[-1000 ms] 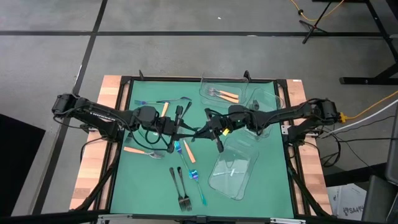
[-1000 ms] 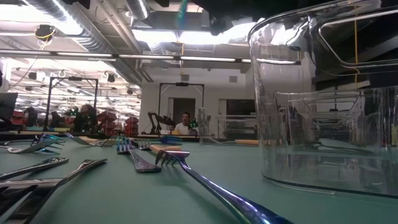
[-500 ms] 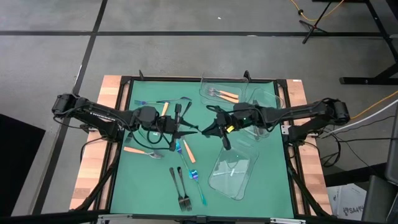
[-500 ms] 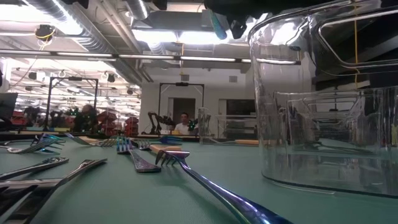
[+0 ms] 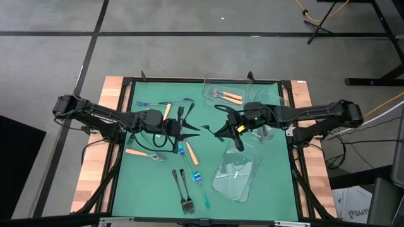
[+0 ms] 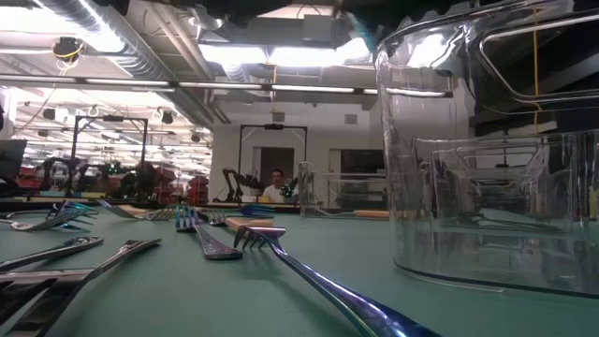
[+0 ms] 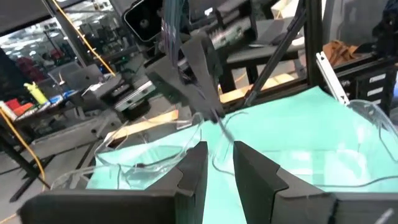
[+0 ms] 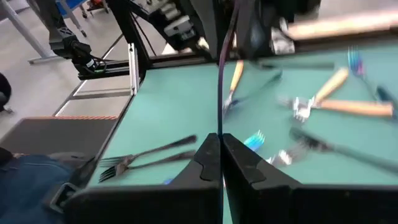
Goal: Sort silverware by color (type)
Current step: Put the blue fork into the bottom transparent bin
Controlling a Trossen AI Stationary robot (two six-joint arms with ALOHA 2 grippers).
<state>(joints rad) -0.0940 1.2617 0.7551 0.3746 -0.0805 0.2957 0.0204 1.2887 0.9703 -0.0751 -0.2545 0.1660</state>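
Observation:
My right gripper (image 5: 219, 132) hovers over the middle of the green table (image 5: 151, 183), shut on a thin dark fork (image 8: 219, 81), which also shows in the left wrist view as the fork (image 7: 171, 25). My left gripper (image 5: 190, 131) hangs just left of it, open by a narrow gap (image 7: 219, 165) and empty. Loose forks lie flat on the table: orange-handled ones (image 5: 144, 153), dark ones (image 5: 183, 189) and blue-teal ones (image 5: 199, 183). Two orange-handled forks (image 5: 228, 96) lie in a clear tray. My right gripper pinches the fork's thin shaft (image 8: 219, 127) between its two fingers. The fork runs straight on past the fingertips, and it is lifted clear of the table. Which end of the fork lies in the fingers, I cannot tell.
Three clear plastic trays stand on the table's right half: one at the far edge (image 5: 213, 88), one beside it (image 5: 274, 99), one nearer (image 5: 237, 173). In the low view the near tray's wall (image 6: 487, 159) fills the right side. The forks crowd the table's middle and left.
My right gripper has moved toward the table's right edge, away from my left gripper, carrying the dark fork clear of the table. The two grippers stood close together a second ago; now a gap separates them.

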